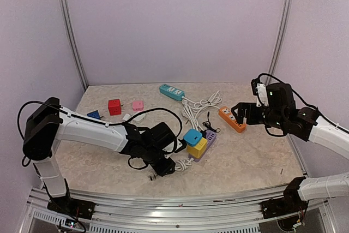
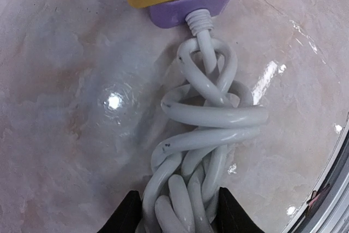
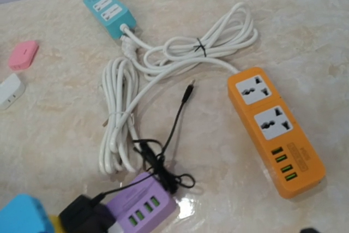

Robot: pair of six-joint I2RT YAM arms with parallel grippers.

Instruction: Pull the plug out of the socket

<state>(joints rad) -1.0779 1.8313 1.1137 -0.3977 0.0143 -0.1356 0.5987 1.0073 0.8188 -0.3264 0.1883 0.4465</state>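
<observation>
Marbled table (image 1: 256,162) bears orange strip (image 1: 232,119), teal strip (image 1: 172,91), purple strip (image 1: 210,136).

Left arm (image 1: 87,129) reaches forward, left hand (image 2: 179,216) low; right arm (image 1: 327,132) raised, right hand (image 1: 240,112) spread wide.

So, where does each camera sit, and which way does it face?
Top external: fixed above and behind the arms, facing down and forward over the table; both arms, left hand and right hand show.
Left wrist: on the left arm, facing down at the coiled white cord leaving the purple power strip; its two black fingertips flank it.
Right wrist: on the right arm, facing down at the orange power strip; its own hand hardly shows.
Shared: all three show the purple power strip.
</observation>
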